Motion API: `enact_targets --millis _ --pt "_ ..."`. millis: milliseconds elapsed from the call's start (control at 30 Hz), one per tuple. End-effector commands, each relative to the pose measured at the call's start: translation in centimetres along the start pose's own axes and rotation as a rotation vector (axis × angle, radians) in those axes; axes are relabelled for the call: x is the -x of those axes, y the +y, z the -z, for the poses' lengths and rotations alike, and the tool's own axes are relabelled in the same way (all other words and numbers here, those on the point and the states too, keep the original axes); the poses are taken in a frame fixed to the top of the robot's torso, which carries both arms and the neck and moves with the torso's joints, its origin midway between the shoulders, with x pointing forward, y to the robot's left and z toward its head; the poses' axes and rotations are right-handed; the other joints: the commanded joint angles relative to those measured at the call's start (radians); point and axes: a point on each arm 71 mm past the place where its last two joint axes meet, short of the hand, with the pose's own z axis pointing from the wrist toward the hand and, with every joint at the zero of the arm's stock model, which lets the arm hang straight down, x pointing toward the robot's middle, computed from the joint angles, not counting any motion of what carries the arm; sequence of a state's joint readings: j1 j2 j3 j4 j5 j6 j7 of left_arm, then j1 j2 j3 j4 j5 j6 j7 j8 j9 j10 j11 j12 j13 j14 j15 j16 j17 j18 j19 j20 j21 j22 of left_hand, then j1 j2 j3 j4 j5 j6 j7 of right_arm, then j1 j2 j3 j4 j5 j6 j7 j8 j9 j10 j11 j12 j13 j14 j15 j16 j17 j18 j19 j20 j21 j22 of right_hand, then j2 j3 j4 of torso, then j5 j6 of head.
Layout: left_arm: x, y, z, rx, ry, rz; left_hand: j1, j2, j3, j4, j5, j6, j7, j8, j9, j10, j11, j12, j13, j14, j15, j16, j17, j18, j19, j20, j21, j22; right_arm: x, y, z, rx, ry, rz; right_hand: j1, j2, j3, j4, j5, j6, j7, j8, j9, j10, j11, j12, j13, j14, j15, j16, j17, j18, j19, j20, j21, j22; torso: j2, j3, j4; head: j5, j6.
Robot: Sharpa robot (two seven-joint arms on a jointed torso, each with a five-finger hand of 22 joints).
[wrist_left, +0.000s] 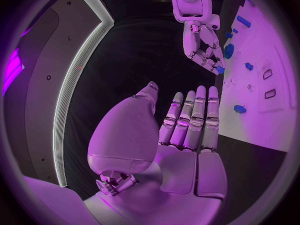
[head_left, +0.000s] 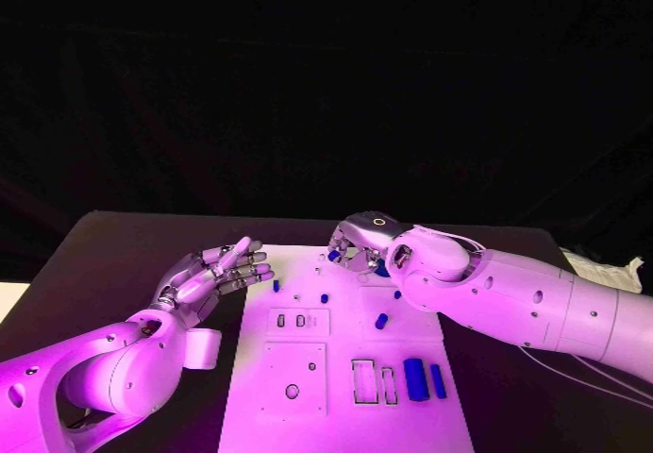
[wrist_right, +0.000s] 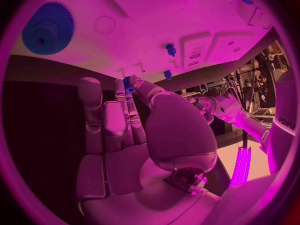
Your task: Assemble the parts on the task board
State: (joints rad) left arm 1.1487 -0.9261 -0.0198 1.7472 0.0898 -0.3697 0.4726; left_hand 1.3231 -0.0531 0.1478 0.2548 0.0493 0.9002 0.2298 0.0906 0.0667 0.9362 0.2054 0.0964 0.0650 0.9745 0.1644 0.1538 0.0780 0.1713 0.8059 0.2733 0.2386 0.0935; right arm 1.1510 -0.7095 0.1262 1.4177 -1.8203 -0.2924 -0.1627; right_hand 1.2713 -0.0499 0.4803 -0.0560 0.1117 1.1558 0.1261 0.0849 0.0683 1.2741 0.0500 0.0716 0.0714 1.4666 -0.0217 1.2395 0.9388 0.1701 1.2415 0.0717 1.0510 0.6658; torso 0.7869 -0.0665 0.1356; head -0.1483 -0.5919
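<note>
The white task board (head_left: pixel 341 425) lies in the middle of the black table. My right hand (head_left: pixel 360 247) hovers over the board's far end, thumb and a finger pinching a small blue part (wrist_right: pixel 128 83), which shows at its fingertips (wrist_left: pixel 219 70). A blue gear (wrist_right: pixel 47 27) sits on the board just on the near side of that hand, partly under it. My left hand (head_left: pixel 218 274) floats beside the board's left edge, fingers straight and apart, holding nothing. Small blue pegs (head_left: pixel 324 297) stand on the far half of the board, and two longer blue pieces (head_left: pixel 415 377) lie near the slots on the near half.
A white crumpled item (head_left: pixel 599 269) lies at the table's right edge. The board has rectangular slots (head_left: pixel 365 380) and round holes (head_left: pixel 292 390) on its near half. Bare black table flanks the board on both sides.
</note>
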Motion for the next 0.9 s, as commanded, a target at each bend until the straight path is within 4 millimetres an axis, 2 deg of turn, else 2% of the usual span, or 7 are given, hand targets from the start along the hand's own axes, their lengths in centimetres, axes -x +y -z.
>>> enact_targets --millis 33,133,733,900 --pt "-0.4 -0.1 0.0 -0.003 0.023 0.010 0.002 0.008 0.000 -0.008 0.000 0.006 0.023 -0.005 -0.001 0.005 -0.001 -0.005 -0.001 0.006 0.000 -0.004 -0.001 0.012 0.009 0.001 -0.006 -0.001 0.0 0.0 -0.5 -0.027 -0.030 0.018 0.001 0.006 0.007 0.012 0.003 0.017 -0.010 0.005 0.026 0.004 0.002 -0.005 0.000 0.025 -0.009 0.006 0.001 -0.015 0.003 0.000 0.006 0.002 0.003 -0.0010 0.0003 0.004 0.003" --pt "-0.5 -0.1 0.0 -0.004 0.025 0.010 0.002 0.008 0.000 -0.008 0.000 0.006 0.023 -0.005 -0.001 0.005 -0.001 -0.005 -0.001 0.006 0.000 -0.004 -0.001 0.012 0.009 0.001 -0.006 -0.001 -0.3 0.0 -1.0 -0.038 -0.024 0.027 0.001 0.005 0.008 0.013 0.003 0.016 -0.010 0.004 0.026 0.002 0.003 -0.006 0.000 0.025 -0.008 0.007 0.003 -0.015 0.002 0.000 0.007 0.002 0.004 -0.0004 0.0022 0.004 0.003" --pt "-0.7 -0.2 0.2 -0.005 0.034 0.009 0.003 0.009 -0.001 -0.009 0.000 0.006 0.022 -0.005 -0.001 0.006 -0.001 -0.006 -0.001 0.006 0.000 -0.004 -0.002 0.012 0.009 0.001 -0.006 -0.001 -1.4 0.3 -2.5 -0.055 0.019 0.046 0.000 0.000 0.009 0.018 0.003 0.012 -0.007 0.000 0.027 -0.003 0.006 -0.009 -0.002 0.024 -0.006 0.013 0.012 -0.016 0.001 0.001 0.012 0.007 0.004 -0.0004 -0.0002 0.006 -0.004" --pt "-0.7 -0.2 0.2 -0.005 0.033 0.008 0.003 0.009 -0.001 -0.009 0.000 0.006 0.022 -0.005 -0.001 0.006 -0.001 -0.006 -0.001 0.006 0.000 -0.004 -0.002 0.012 0.009 0.001 -0.006 -0.001 -1.6 0.5 -2.6 -0.048 0.027 0.044 -0.002 -0.001 0.009 0.020 0.002 0.011 -0.007 -0.001 0.028 -0.003 0.006 -0.009 -0.002 0.024 -0.006 0.013 0.011 -0.016 0.000 0.001 0.013 0.008 0.004 0.0000 0.0013 0.004 -0.005"
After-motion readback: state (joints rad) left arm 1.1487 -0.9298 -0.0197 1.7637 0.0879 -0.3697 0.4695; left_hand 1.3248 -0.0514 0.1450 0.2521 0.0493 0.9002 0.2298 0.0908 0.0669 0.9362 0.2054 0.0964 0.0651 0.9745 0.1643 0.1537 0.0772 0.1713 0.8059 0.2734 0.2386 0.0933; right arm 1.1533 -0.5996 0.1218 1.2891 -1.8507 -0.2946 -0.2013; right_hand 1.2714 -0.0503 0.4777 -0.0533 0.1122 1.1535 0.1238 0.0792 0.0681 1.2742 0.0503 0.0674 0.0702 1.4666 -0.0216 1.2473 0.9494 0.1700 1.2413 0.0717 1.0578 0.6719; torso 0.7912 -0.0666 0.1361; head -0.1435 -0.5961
